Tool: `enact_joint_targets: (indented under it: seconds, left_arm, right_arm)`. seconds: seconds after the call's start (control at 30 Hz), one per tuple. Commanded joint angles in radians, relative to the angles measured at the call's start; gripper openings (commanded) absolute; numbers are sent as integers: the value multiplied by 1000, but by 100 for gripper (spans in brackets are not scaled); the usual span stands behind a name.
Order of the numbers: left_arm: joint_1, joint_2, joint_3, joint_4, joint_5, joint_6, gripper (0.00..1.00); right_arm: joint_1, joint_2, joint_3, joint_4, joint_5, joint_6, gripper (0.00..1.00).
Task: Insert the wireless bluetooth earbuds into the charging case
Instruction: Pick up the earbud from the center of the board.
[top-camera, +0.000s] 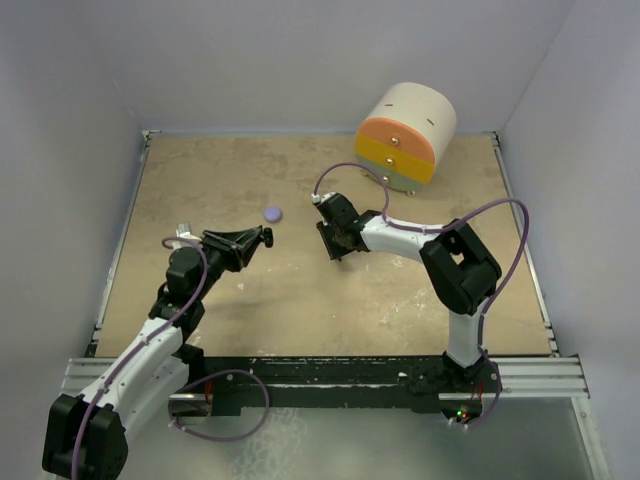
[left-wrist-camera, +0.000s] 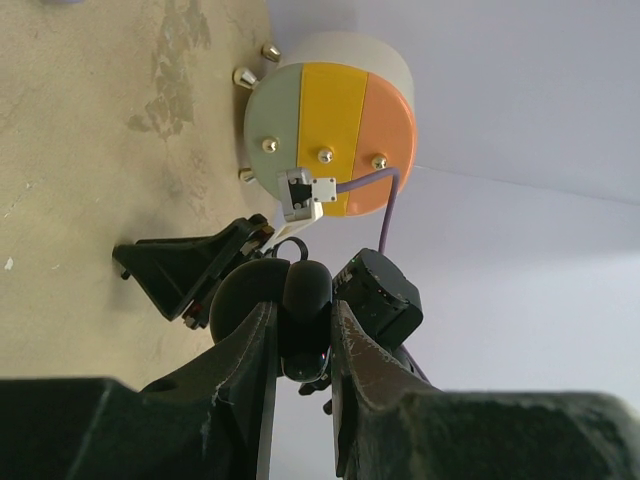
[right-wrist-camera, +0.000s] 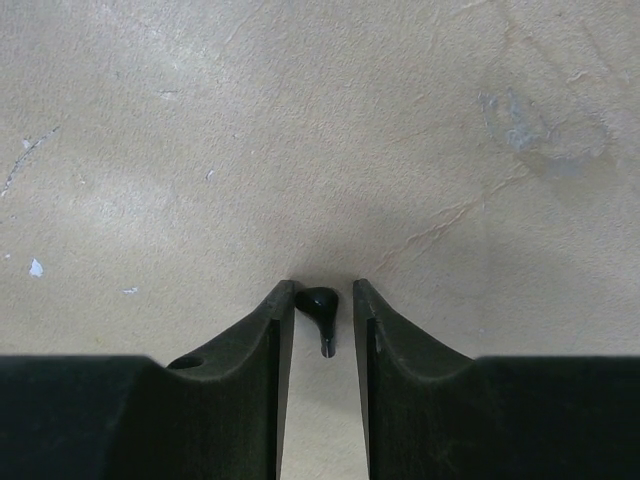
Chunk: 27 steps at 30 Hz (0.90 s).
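My left gripper (top-camera: 258, 239) is raised above the table and shut on a black charging case (left-wrist-camera: 305, 305), which is hinged open with its round lid (left-wrist-camera: 240, 300) to the left between my fingers (left-wrist-camera: 245, 370). My right gripper (top-camera: 338, 246) points down at the table. In the right wrist view a tiny black comma-shaped earbud (right-wrist-camera: 320, 306) lies on the table between the open fingertips (right-wrist-camera: 283, 300), touching the left one with a gap to the right one. The lavender earbuds and the other black earbud are out of view.
A small lavender round puck (top-camera: 272, 213) lies on the table just beyond the left gripper. A cylindrical drawer unit (top-camera: 405, 135) with green, yellow and orange fronts stands at the back right and also shows in the left wrist view (left-wrist-camera: 330, 130). White walls surround the table.
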Motion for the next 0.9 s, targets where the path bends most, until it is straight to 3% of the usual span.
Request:
enact_joint_targets:
  seconds: [0.0,0.87]
  left_arm:
    - [9,-14,-2,29,1,2,0]
    - [8,8,-2,48,12,5,0]
  right_arm:
    - [-2,41,-15,-58,20,13,31]
    - [-1,19,-67,-77,67,55,31]
